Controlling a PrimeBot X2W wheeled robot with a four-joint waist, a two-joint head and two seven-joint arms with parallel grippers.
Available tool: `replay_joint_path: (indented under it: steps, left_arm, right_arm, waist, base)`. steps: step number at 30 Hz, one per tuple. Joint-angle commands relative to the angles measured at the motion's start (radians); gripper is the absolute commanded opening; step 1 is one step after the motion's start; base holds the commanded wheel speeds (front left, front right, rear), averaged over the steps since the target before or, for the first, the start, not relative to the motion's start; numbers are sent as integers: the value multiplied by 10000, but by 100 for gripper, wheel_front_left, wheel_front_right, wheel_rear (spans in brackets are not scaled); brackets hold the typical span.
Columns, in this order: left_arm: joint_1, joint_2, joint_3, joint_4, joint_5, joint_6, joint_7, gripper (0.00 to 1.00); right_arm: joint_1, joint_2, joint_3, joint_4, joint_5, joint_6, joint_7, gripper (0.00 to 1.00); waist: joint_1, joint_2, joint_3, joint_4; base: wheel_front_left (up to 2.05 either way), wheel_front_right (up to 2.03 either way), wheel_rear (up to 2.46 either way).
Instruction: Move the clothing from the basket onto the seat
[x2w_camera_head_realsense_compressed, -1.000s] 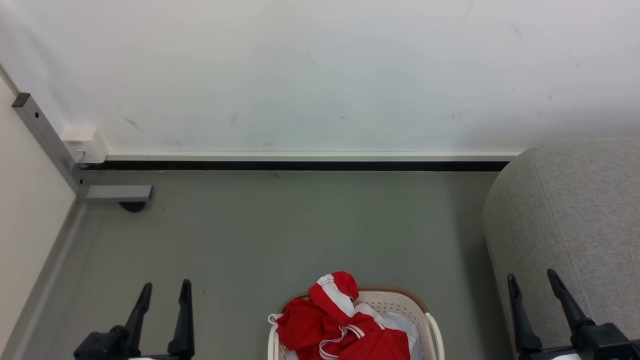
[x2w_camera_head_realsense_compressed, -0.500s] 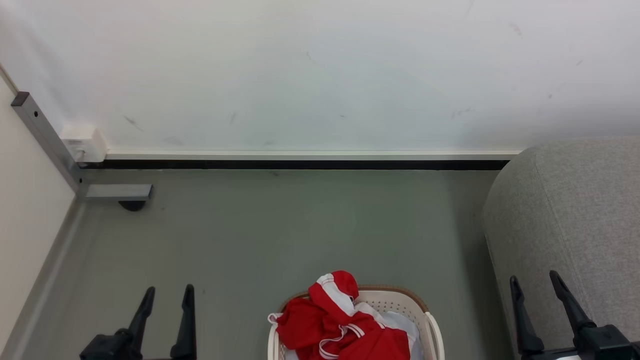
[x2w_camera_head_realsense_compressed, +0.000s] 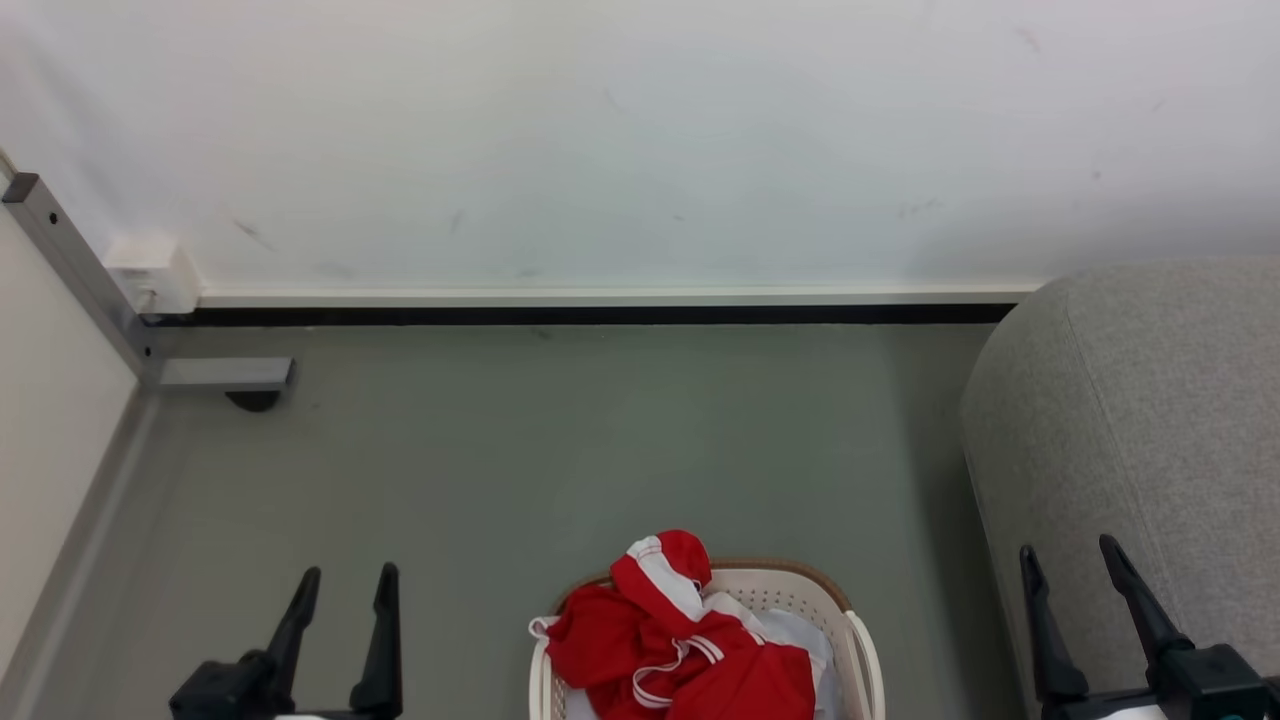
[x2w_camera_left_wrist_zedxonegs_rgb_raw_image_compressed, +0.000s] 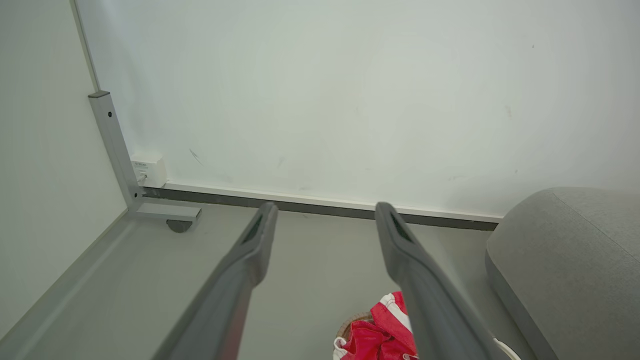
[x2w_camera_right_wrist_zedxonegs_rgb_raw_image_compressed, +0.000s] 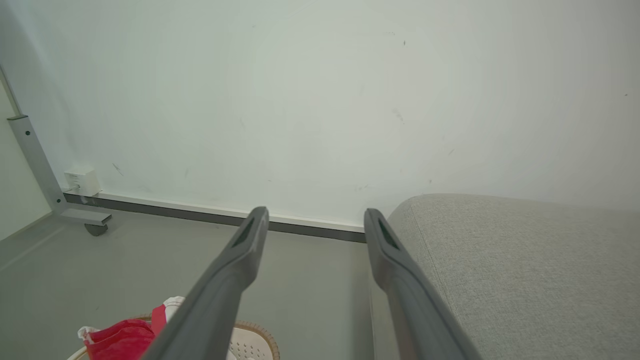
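At the lower left of the head view, the left gripper has two long black fingers. Each one is wide at the root and becomes narrow toward a slim, slightly rounded tip. They grow from a black, blocky base, and under it a small pale part touches the bottom edge. The right gripper, at the lower right, has the same form. In both wrist views the fingers look matte dark grey, and near each tip there is a long, narrow recess on the inner face.
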Motion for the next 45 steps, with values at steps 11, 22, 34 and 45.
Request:
replay_joint_path:
  steps: [11,22,34,45]
  left_arm:
    - [-1417,423,-1099,75,-13,9,-7,100]
    - [-4804,903,-3917,2154,638,9,271,100]
    - [-7281,344,-6030,4830,1234,11,2268,100]
    - [-8853,226,-6592,6821,1716,477,3230,100]
  right_arm:
    - [-915,-58,62,-640,160,-21,3,100]
    - [-2440,-52,366,-1544,503,-21,3,100]
    - [-3564,-43,595,-2276,792,-21,3,100]
    - [-4112,-43,958,-2944,799,-21,3,100]
  waist:
    - [0,0,1717,-516]
    - [0,0,4385,-1294]
    - [0,0,6511,-2094]
    - [0,0,8043,-2553]
  base:
    - [0,0,0]
    - [0,0,0]
    - [0,0,0]
    - [0,0,0]
